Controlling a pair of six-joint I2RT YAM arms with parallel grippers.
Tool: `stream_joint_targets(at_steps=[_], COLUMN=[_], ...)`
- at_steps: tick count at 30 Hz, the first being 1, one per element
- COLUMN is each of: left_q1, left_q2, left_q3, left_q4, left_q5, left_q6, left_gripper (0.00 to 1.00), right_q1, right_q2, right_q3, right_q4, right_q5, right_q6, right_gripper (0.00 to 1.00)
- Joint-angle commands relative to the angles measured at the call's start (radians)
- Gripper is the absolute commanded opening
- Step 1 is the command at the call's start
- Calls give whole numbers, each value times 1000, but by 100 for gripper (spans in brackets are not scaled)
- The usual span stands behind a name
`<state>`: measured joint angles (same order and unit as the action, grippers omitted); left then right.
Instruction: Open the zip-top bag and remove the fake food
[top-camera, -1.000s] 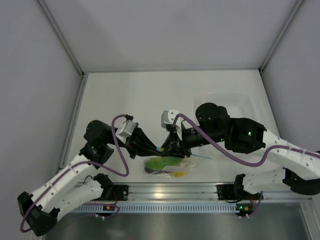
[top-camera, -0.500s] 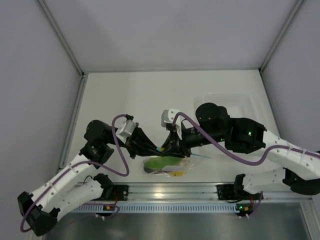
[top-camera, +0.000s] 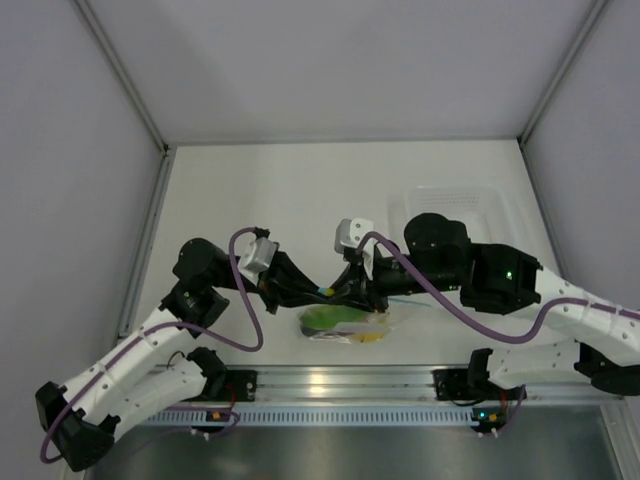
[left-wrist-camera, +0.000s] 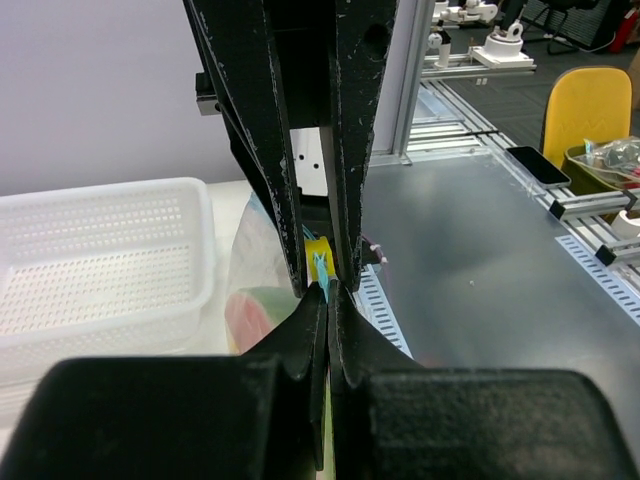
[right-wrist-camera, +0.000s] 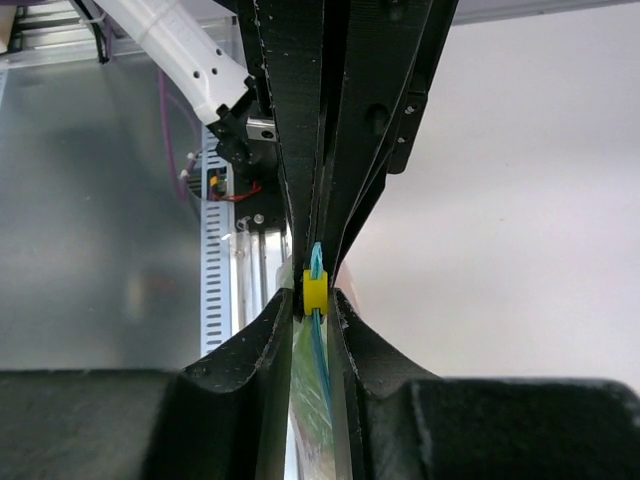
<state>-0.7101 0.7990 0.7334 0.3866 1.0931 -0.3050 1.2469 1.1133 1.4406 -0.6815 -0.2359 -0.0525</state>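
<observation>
Teal-edged zip-top bag (top-camera: 345, 322) sits just beneath left tool (top-camera: 316, 292) and right tool (top-camera: 342, 291), both clenched on its top.

The left claw (left-wrist-camera: 326, 291) and right claw (right-wrist-camera: 316, 297) hide most of the zip strip (right-wrist-camera: 318, 352) of the bag (top-camera: 348, 324); the food (top-camera: 325, 317) inside looks blurred.

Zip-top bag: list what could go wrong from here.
1. The left hand and right hand pinch the top edge of the zip-top bag almost at one spot; pulling apart could let the thin strip slip out.
2. The bag, fake food inside, is near the front edge of the table; a tug toward the arms might drag it off.
</observation>
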Motion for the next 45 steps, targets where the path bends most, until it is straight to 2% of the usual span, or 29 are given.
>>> stream_joint_targets(at_steps=[1, 7, 11, 15, 17, 19, 22, 25, 30, 34, 40, 43, 45], left_q1=[-2, -3, -5, -14, -14, -14, -14, -14, -14, -14, -12, -12, -12], left_q2=[8, 46, 60, 52, 45, 40, 34, 28, 11, -1, -4, -17, -32], left_q3=[61, 80, 89, 89, 86, 81, 77, 73, 70, 70, 83, 74, 70], left_q4=[-8, -9, -9, -9, -9, -9, -9, -9, -8, -8, -8, -8, -41], left_q5=[-2, 46, 71, 73, 71, 71, 65, 57, 16, -74, -113, -229, -358], left_q6=[56, 37, 29, 30, 29, 29, 30, 32, 35, 32, 32, 46, 61], left_gripper=[0, 0, 0, 0, 0, 0, 0, 0, 0, 0, 0, 0, 0], right_q1=[5, 5, 5, 3, 5, 3, 3, 3, 3, 3, -10, -14, -15], right_q2=[-73, -72, -27, 11, 17, 26, 31, 25, -12, -52, -113, -128, -147], right_q3=[-34, -26, 26, 58, 64, 76, 78, 69, 17, -25, -80, -91, -100], right_q4=[0, 33, 37, 53, 59, 60, 57, 45, 51, 48, 45, 14, -18], right_q5=[53, 64, 46, 44, 40, 30, 21, 21, 43, 78, 127, 177, 210], right_q6=[-24, -1, 10, 6, 8, 8, 8, 3, 5, 5, 11, 8, 8], right_gripper=[0, 1, 18, 20, 25, 23, 8, 0, 0, 0, 0, 0, 0])
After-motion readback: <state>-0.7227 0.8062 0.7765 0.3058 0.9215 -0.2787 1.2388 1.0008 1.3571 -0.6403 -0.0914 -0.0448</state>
